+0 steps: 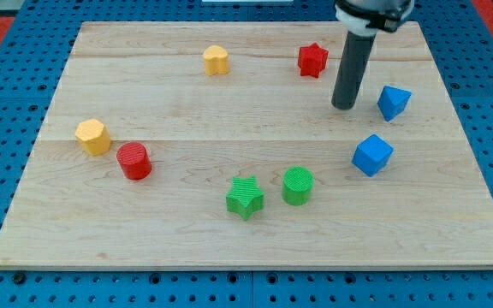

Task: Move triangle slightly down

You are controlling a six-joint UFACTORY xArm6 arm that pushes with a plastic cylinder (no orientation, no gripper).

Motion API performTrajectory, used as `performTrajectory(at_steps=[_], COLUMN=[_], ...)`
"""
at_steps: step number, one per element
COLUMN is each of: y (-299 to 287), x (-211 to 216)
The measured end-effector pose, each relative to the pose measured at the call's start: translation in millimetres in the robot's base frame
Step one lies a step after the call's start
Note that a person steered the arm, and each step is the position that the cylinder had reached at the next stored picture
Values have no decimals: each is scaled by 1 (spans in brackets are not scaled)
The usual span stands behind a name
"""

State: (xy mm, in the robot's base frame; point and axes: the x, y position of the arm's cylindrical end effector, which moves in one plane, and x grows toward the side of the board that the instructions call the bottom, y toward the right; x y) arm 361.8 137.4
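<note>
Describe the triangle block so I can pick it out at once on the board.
Start at the wooden board and go to its right edge, a little above the middle of the view, where two blue blocks sit one above the other. The blue triangle is the upper one, just right of my tip. The blue cube below it is squarer and bulkier, while the triangle narrows to a point.

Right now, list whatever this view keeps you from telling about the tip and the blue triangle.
- My tip and blue triangle: apart in the camera view, true gap unjudgeable from one angle.
- Triangle's far faces: hidden by its own body.
- The arm above the rod: cut off by the view's top edge.
</note>
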Motion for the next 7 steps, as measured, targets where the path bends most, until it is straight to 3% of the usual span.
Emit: performTrajectory(at_steps=[1,3,5,6,7], y=[24,75,106,183,207], x=[-13,13,-22,-23,-18])
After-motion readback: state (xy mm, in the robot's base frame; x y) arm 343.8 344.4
